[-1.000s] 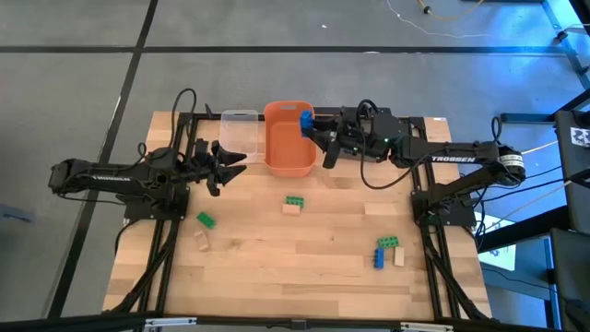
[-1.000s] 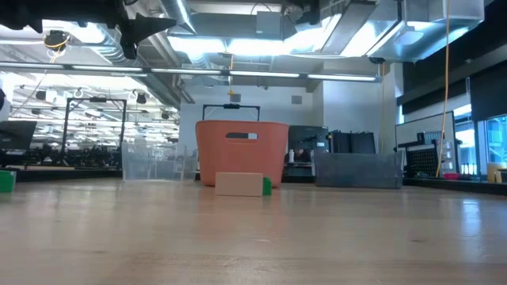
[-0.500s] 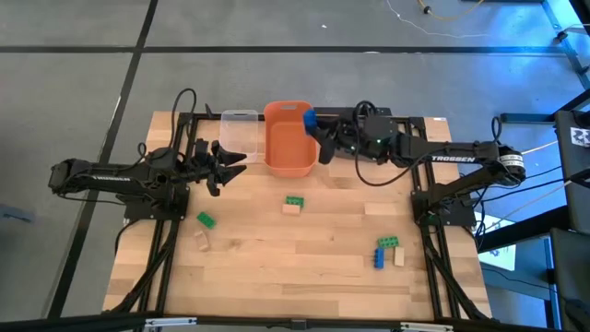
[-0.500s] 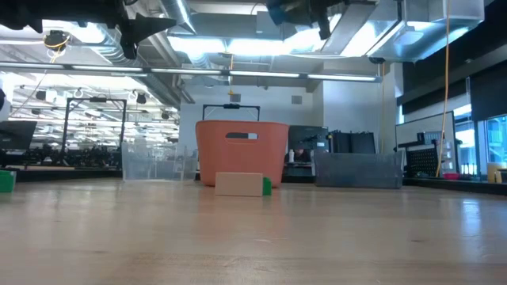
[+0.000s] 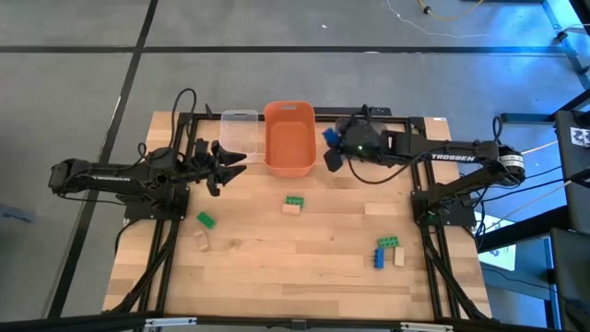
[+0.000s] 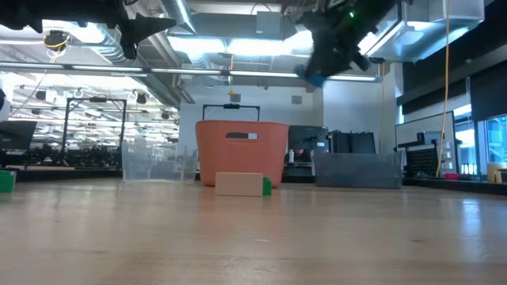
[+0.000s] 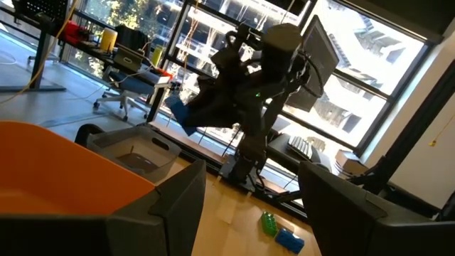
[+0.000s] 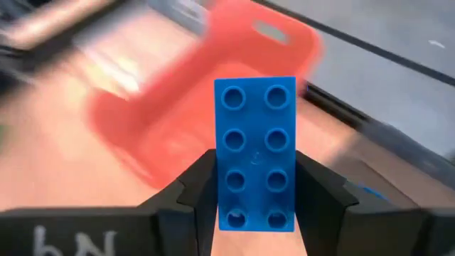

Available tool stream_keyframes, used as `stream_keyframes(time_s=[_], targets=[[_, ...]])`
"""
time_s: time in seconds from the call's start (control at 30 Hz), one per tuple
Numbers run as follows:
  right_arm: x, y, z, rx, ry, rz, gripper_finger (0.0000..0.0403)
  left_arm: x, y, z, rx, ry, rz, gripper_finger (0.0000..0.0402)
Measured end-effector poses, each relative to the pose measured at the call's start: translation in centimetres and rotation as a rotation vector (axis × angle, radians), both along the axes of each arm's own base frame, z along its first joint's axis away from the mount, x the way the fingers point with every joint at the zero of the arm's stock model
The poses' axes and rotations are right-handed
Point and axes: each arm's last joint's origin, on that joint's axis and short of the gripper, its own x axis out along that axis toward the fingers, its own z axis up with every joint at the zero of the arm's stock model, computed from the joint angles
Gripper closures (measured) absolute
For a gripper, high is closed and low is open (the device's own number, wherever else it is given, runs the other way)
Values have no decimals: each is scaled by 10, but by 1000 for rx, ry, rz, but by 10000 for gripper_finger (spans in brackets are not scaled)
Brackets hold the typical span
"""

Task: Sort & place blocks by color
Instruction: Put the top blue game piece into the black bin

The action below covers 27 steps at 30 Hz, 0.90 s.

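Note:
My right gripper (image 5: 333, 148) is shut on a blue studded block (image 5: 329, 137), in the air just right of the orange bin (image 5: 289, 136). The low view shows that block (image 6: 316, 79) high above the table. My left gripper (image 5: 230, 153) waits open beside the clear bin (image 5: 239, 132). Lying flat on the table are a green block (image 5: 205, 219), a tan block (image 5: 201, 240), a green block (image 5: 294, 199) against a tan one (image 5: 292, 208), and a green (image 5: 390, 243), blue (image 5: 379, 257) and tan (image 5: 399, 256) cluster. My right gripper pinches the blue block (image 8: 256, 153) between its two fingers (image 8: 195, 192), which lie on the two long sides at one end (image 8: 256, 210). The studded face is turned toward the wrist camera. The block is lifted clear and sticks out beyond the fingertips.
The clear, orange and grey bins (image 6: 356, 170) stand in a row along the far edge. The grey bin also shows in the left wrist view (image 7: 135, 149). Bare wood lies between the block groups in the table's middle and near part.
My right gripper, still shut on the blue block, has swung from over the orange bin's right rim toward the table's right and slightly nearer. It has turned and come down into the low view.

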Motion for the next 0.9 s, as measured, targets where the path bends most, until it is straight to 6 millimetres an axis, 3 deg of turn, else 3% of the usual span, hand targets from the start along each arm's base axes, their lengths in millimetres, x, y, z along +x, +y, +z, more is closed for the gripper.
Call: stream_keyframes(time_s=[0.23, 0.57, 0.9], targets=[[-20, -24, -25, 51, 157, -118, 263, 0, 0, 0, 0, 0, 0, 185], [-42, -46, -61, 172, 213, -198, 263, 0, 0, 0, 7, 2, 2, 185], [-57, -78, -73, 241, 81, -355, 263, 0, 0, 0, 7, 2, 4, 185]])
